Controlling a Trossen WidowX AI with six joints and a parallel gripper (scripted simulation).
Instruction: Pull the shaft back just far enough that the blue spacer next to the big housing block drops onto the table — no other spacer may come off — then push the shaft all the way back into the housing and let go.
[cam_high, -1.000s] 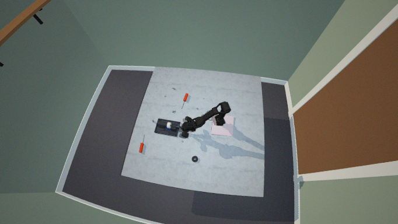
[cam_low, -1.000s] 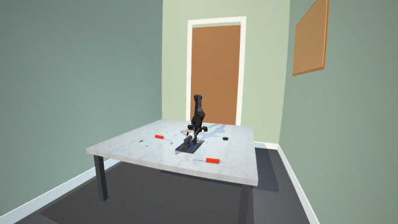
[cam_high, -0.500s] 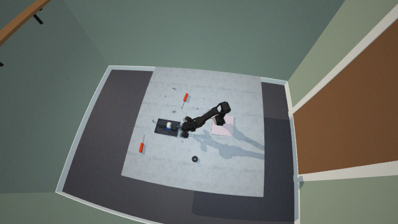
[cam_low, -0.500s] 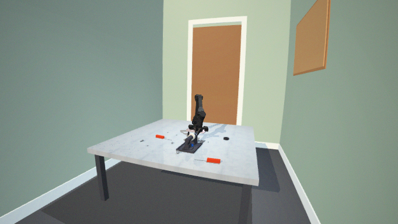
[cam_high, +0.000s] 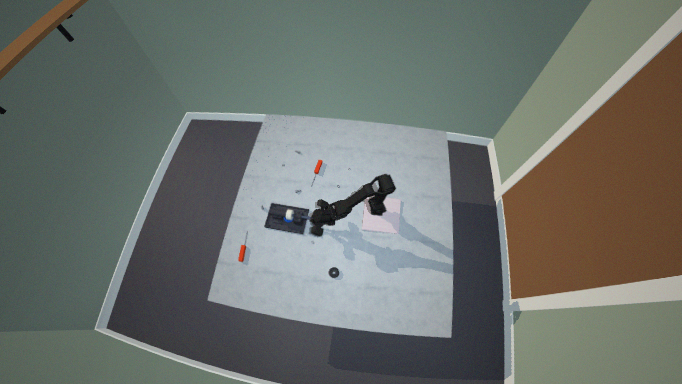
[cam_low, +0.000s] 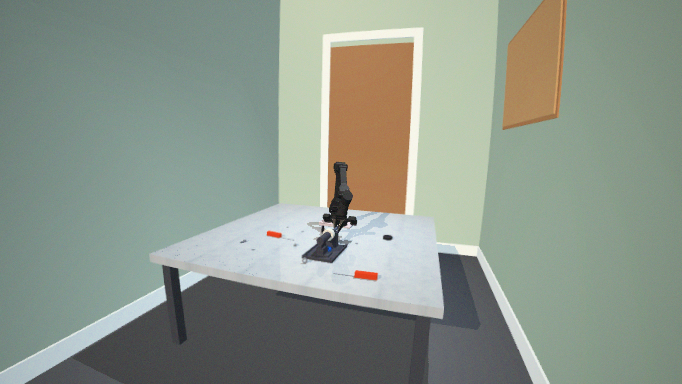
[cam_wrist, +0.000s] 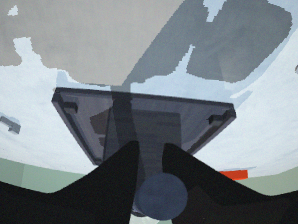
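Observation:
My gripper (cam_high: 309, 218) (cam_wrist: 150, 151) is shut on the shaft (cam_high: 303, 217), at the right side of the dark base tray (cam_high: 272, 226) (cam_low: 338, 253). In the wrist view the shaft's round dark end (cam_wrist: 161, 196) shows between and below the fingers. A white spacer (cam_high: 289, 214) (cam_low: 328, 234) is up on the shaft's line. The blue spacer (cam_high: 288, 220) (cam_low: 329, 248) shows low at the base tray, below the white one; whether it touches the tray surface is too small to tell. The dark housing (cam_low: 324, 243) stands on the tray, partly hard to make out.
Two red-handled screwdrivers (cam_high: 318, 167) (cam_high: 242, 253) lie behind and in front of the tray. A black ring (cam_high: 334, 270) (cam_low: 387, 237) lies apart from it. A pink mat (cam_high: 380, 224) is under the arm's base. Small metal bits lie around the tray.

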